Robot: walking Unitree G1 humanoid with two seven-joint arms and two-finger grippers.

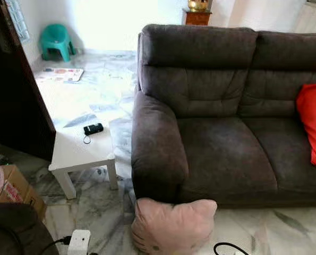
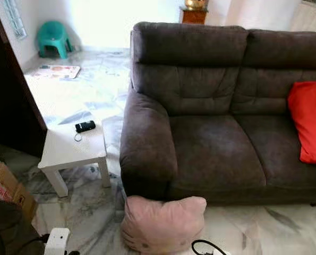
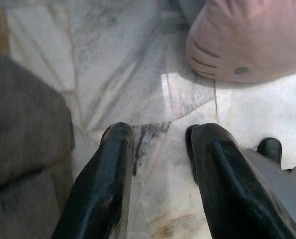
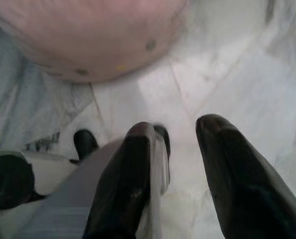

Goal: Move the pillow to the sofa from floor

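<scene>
Pink pillow [image 1: 172, 226] sits on the marble floor [image 1: 264, 228] against my brown sofa [image 1: 221, 127], while my left gripper [image 3: 160, 149] and right gripper [image 4: 175, 144] hover nearby, jaws spread, empty.

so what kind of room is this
Most likely a home living room: a dark grey sofa with a red cushion on it, a small white side table beside its arm, and a pink pillow lying on the marble floor in front.

pale marble floor [image 1: 99, 90] (glare from behind), white side table [image 1: 80, 151], teal stool [image 1: 56, 41]
</scene>
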